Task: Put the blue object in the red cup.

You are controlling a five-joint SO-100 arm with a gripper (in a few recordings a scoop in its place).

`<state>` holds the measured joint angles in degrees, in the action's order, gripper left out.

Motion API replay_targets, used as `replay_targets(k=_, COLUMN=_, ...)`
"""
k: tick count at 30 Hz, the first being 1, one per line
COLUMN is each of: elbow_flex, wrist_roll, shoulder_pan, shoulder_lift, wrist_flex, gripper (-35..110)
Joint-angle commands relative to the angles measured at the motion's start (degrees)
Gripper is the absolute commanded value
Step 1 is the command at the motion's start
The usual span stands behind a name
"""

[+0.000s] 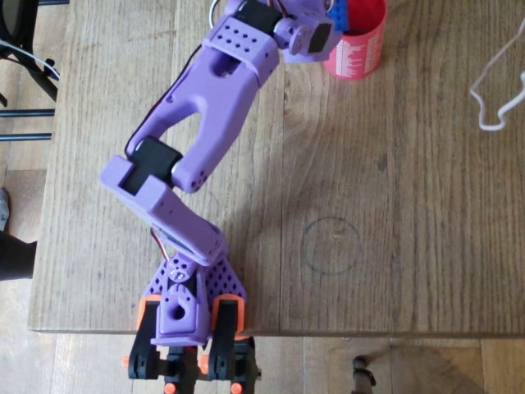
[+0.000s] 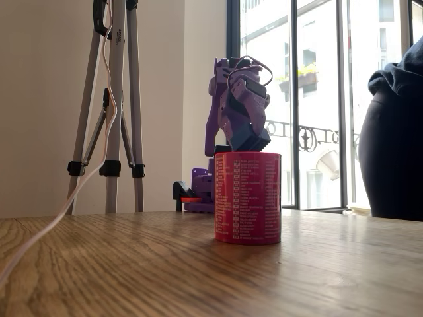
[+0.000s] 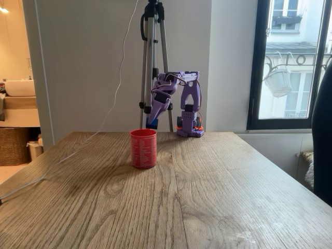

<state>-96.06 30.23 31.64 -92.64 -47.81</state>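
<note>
Blue object (image 1: 339,11) sits in the purple hand (image 1: 331,18), right at the rim of the red cup (image 1: 358,51) in the overhead view; a blue edge shows under the hand (image 2: 253,140) just above the cup (image 2: 248,197) in a fixed view. Hand looks pinched on the block, though the fingers are mostly hidden. Cup stands upright on the wood surface (image 1: 394,205), far end from the arm base. Step in hand, by my read: the drop. Block seems over the rim's near edge, not the middle, so nudge further over the dark opening first, keep low, then spread the fingers. Avoid knocking the cup wall, it could tip.
</note>
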Motion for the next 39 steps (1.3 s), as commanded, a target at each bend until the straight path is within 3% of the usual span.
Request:
replay_targets(k=1, elbow_flex=1.23, wrist_roll=2.64, shoulder_pan=0.09, shoulder_lift=-3.25, wrist_flex=4.66, gripper=1)
replay_targets(k=5, elbow_flex=2.99, wrist_roll=3.96, shoulder_pan=0.35, shoulder_lift=-2.72, wrist_flex=10.37, gripper=1)
replay_targets(k=20, elbow_flex=7.56, wrist_roll=4.31, shoulder_pan=2.02, shoulder_lift=3.43, wrist_flex=12.74, gripper=2)
replay_targets(k=22, elbow_flex=7.65, wrist_roll=4.22, shoulder_pan=2.29, shoulder_lift=3.25, wrist_flex=12.66, gripper=26)
replay_targets(k=24, elbow_flex=7.73, wrist_roll=4.04, shoulder_pan=2.64, shoulder_lift=2.99, wrist_flex=13.01, gripper=41)
replay_targets(k=29, elbow_flex=8.17, wrist_roll=3.78, shoulder_pan=2.81, shoulder_lift=2.72, wrist_flex=11.69, gripper=52)
replay_targets(k=37, elbow_flex=8.61, wrist_roll=3.78, shoulder_pan=2.81, shoulder_lift=2.64, wrist_flex=9.84, gripper=53)
replay_targets(k=38, elbow_flex=8.61, wrist_roll=3.78, shoulder_pan=2.81, shoulder_lift=2.64, wrist_flex=9.76, gripper=51)
replay_targets(k=39, elbow_flex=8.61, wrist_roll=3.96, shoulder_pan=2.81, shoulder_lift=2.55, wrist_flex=9.58, gripper=39)
